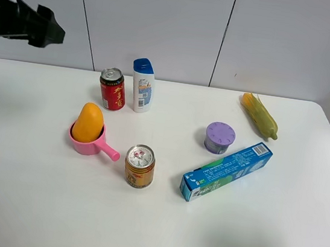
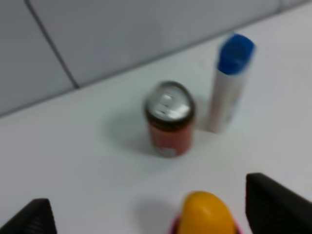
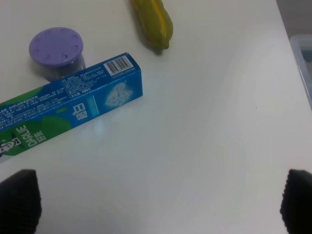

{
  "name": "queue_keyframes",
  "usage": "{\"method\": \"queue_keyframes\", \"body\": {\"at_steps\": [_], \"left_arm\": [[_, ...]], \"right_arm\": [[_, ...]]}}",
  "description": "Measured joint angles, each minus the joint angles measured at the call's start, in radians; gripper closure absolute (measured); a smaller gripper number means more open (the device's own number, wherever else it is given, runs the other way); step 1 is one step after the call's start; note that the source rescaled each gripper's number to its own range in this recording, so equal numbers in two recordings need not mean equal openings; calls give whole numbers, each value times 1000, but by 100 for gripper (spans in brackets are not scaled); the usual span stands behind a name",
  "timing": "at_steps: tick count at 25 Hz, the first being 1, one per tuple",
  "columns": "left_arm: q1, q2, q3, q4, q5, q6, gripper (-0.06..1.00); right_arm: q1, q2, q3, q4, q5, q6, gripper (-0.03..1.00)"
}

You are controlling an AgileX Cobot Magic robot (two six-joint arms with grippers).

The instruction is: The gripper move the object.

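On a white table (image 1: 33,203) seen from a high camera, the object (image 1: 88,122), a smooth orange-yellow mango-shaped fruit, is standing on end inside a small pink cup (image 1: 83,146) with a short handle, left of the table's middle. Behind it, near the back wall, a red can (image 1: 113,89) is standing upright just beside a white bottle with a blue cap (image 1: 142,86). A gold-orange can (image 1: 140,166) is standing near the cup, on the side its handle is pointing toward. Further right, a small tub with a purple lid (image 1: 219,137) is sitting just beside a long blue and green box (image 1: 227,171) that is lying flat at a slant, and a yellow-green corn cob (image 1: 260,115) is lying near the far right edge. The left gripper (image 1: 44,27) is hanging in the air at the upper left, well apart from the fruit and touching nothing. Its wrist camera is showing its two black fingers (image 2: 275,204) spread wide and released, with the blurred top of the fruit between them and lower down, and the red can and bottle beyond. The right gripper (image 3: 161,204) is appearing only in its own wrist view, where its black fingers (image 3: 19,197) are also parted wide and gripping nothing, above bare table near the box, the tub and the tip of the corn cob.
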Motion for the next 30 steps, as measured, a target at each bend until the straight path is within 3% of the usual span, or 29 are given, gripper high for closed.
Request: {"method": "queue_keyframes", "body": {"at_steps": [5,12,15,16,19,24,30], "left_arm": [[169,-7,-33,20,38,16,52],[331,-158,-33,-39,241,90,52],[364,-261,-34,-42,369,94,52],[380,-326,-34,-42,466,94,52],[385,-420,-34,-54,566,88,52],[385,-556,-34,-145,670,44,52],[385,-694,-31,-164,685,56,52]], "right_arm": [[0,0,0,0,0,0,-3],[0,0,0,0,0,0,-3],[0,0,0,0,0,0,-3],[0,0,0,0,0,0,-3],[0,0,0,0,0,0,-3],[0,0,0,0,0,0,-3],[0,0,0,0,0,0,-3]]}}
